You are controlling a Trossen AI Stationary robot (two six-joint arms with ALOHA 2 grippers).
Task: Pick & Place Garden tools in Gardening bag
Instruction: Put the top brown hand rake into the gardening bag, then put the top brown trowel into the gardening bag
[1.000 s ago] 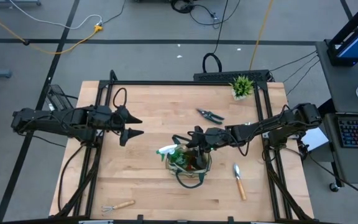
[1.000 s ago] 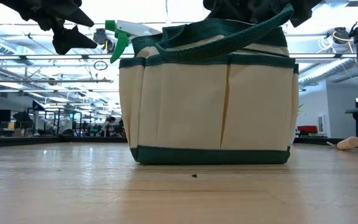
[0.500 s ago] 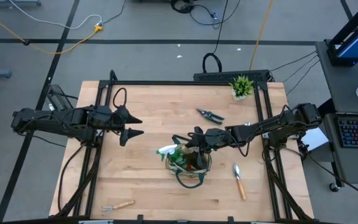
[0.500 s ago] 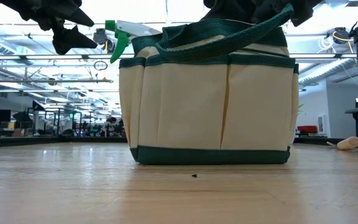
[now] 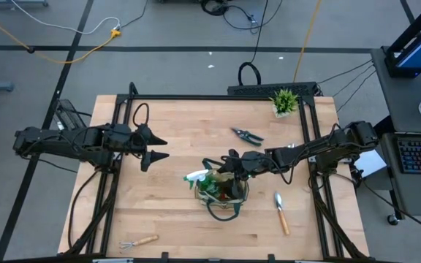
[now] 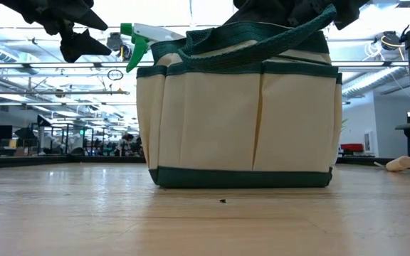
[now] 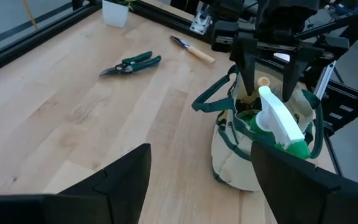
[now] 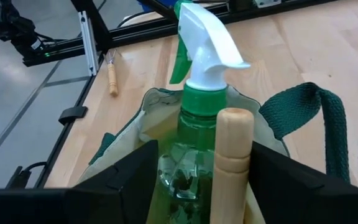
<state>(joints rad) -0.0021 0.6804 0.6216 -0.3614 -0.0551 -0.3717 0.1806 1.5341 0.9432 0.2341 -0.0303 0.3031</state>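
Much bare table (image 5: pixel 174 124) behind bag (image 5: pixel 221 191)

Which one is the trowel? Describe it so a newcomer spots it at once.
On the wooden table, find the gardening bag near the middle, under the right gripper. The trowel lies on bare wood beside the bag, on the right arm's side. Unlike the dark pruning shears farther back, it has a metal blade and a pale wooden handle.

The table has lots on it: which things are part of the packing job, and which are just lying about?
Job: bag, spray bottle and wooden-handled tool already in it; shears, trowel and rake on the table.
Lying about: potted plant, cables on the floor.
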